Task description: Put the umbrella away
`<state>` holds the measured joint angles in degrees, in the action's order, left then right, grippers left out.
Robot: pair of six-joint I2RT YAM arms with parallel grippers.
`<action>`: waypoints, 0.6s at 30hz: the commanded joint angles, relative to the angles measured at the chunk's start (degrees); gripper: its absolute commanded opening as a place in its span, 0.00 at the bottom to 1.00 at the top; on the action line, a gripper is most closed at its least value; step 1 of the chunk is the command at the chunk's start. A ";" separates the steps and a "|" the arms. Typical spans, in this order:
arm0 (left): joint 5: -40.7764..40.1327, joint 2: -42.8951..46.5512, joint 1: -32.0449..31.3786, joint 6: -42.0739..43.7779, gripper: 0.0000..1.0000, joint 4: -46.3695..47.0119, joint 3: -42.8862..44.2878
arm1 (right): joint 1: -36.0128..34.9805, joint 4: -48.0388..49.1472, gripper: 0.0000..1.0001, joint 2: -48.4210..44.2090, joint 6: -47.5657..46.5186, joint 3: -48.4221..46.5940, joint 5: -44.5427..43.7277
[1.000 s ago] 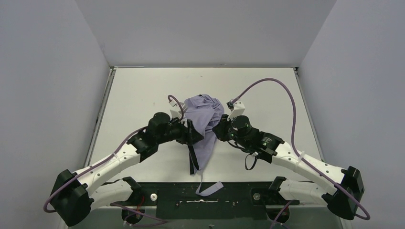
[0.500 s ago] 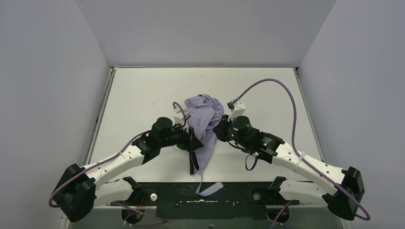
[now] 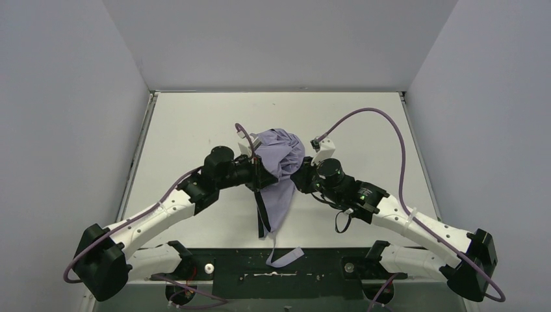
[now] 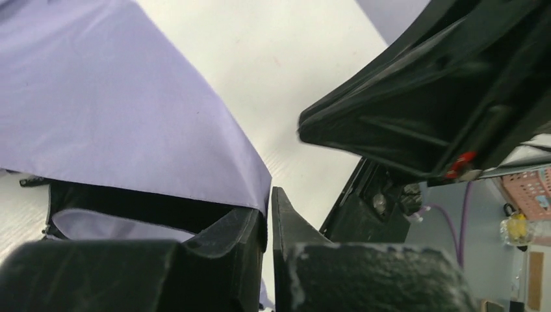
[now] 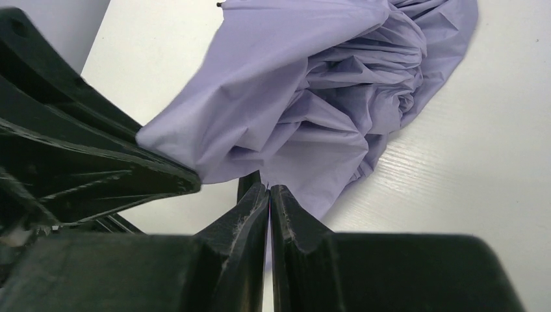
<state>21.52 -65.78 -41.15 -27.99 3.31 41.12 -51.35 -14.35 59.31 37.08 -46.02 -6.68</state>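
The umbrella (image 3: 281, 156) lies collapsed in the middle of the table as a crumpled heap of pale lavender fabric. Its black inner part (image 3: 262, 218) and a lavender strap (image 3: 286, 257) trail toward the near edge. My left gripper (image 3: 261, 174) is at the heap's left side, shut on the fabric edge (image 4: 256, 188), which runs into the left gripper (image 4: 268, 198). My right gripper (image 3: 299, 175) is at the heap's right side. In the right wrist view the right gripper (image 5: 269, 188) is shut on nothing, with the umbrella's fabric behind its fingertips.
The white table (image 3: 195, 123) is walled in by grey panels on the left, the back and the right. A black base rail (image 3: 279, 266) runs along the near edge. Both arms' purple cables (image 3: 383, 123) arc above the table. The two grippers sit close together, facing each other.
My left gripper has gone from open to shut on the fabric's left edge and moved slightly away from me. The right gripper has stayed shut and still.
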 commanded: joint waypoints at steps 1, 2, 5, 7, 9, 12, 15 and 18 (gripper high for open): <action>1.69 3.30 0.25 -2.51 0.04 -0.41 5.96 | 0.38 0.86 0.09 -1.31 0.23 -0.05 -1.84; 1.75 3.49 0.27 -2.96 0.03 -0.91 6.77 | 0.43 0.92 0.09 -1.30 0.31 -0.04 -1.85; 1.33 3.72 0.28 -5.05 0.00 -1.82 8.21 | 0.43 0.88 0.09 -1.06 0.63 0.01 -2.28; 1.00 3.50 0.28 -5.97 0.00 -2.75 9.24 | 0.54 0.86 0.09 -0.89 0.69 0.12 -2.41; 0.81 3.24 0.29 -6.74 0.00 -3.21 10.09 | 0.57 0.75 0.09 -0.63 0.89 0.26 -2.58; 0.70 3.13 0.28 -7.39 0.00 -3.04 10.14 | 0.76 0.38 0.08 -0.41 1.57 0.44 -3.11; 1.39 3.56 0.21 -8.42 0.00 -0.55 8.06 | 0.98 0.38 0.08 -0.87 2.07 0.90 -3.54; 2.15 4.32 -0.24 -9.69 0.00 2.61 4.34 | 1.61 -0.50 0.08 -1.12 2.29 0.85 -4.03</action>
<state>21.52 -63.44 -41.15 -35.40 0.03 47.97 -50.63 -15.16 59.24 38.48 -45.78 -8.16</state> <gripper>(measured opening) 0.003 0.084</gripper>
